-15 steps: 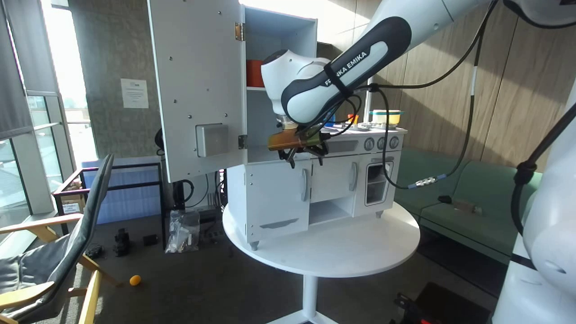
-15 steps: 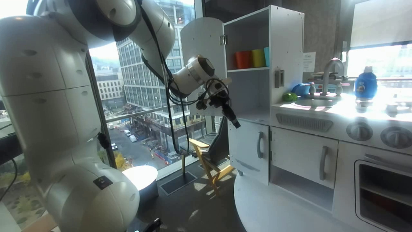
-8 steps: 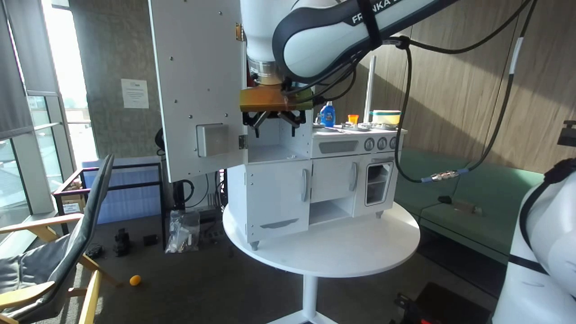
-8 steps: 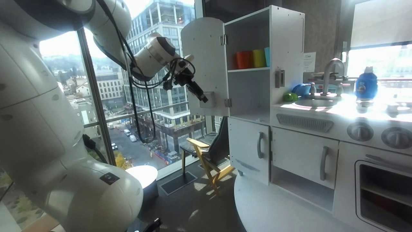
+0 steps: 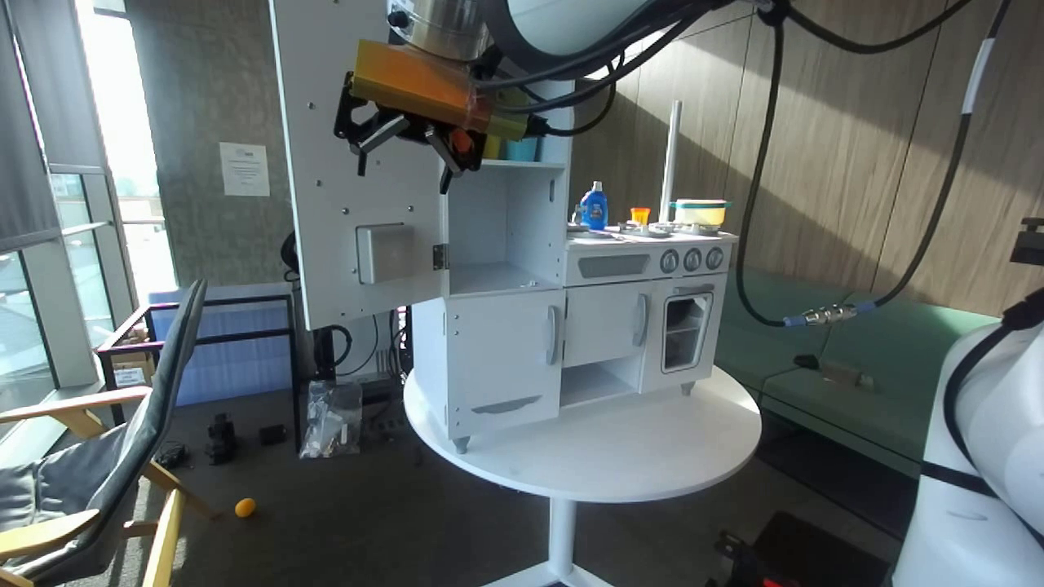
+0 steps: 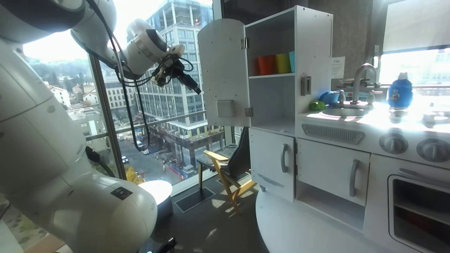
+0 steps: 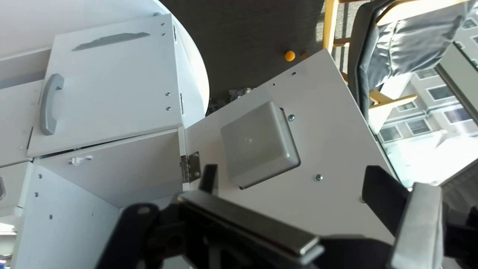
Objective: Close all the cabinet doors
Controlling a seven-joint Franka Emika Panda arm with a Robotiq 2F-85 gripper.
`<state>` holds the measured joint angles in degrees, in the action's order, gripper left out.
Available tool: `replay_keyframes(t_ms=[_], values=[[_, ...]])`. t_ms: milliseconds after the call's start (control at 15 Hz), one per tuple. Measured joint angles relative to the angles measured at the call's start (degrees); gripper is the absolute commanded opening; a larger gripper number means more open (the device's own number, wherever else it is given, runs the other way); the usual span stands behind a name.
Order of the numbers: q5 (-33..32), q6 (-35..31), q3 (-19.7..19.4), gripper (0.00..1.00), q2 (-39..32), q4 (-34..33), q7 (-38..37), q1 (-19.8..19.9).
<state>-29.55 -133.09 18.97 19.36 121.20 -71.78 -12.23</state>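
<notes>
The tall white cabinet's upper door stands wide open in both exterior views and fills the middle of the wrist view. Its inner side carries a grey box. The lower left door with a grey handle is closed, also in the wrist view. The small middle door and the oven door look closed. My gripper is open and empty, raised before the open door's inner face. It also shows in an exterior view, apart from the door, and in the wrist view.
The kitchen stands on a round white table. Red and yellow cups sit on the upper shelf. A blue bottle and a tap stand on the counter. A dark chair stands beyond the open door.
My gripper has moved from the open cabinet front up and across, away from the cabinet, to before the open door, and has tilted. It stays open. The doors have not moved.
</notes>
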Motion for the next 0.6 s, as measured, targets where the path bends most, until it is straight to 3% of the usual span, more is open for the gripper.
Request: replay_keyframes(t_ms=[400, 600], values=[[-1.1, -3.3, 4.7, 1.00, -7.5, -7.9, -4.1, 1.6], [-6.1, -3.5, 6.5, 1.00, -11.7, -12.2, -8.0, 1.6]])
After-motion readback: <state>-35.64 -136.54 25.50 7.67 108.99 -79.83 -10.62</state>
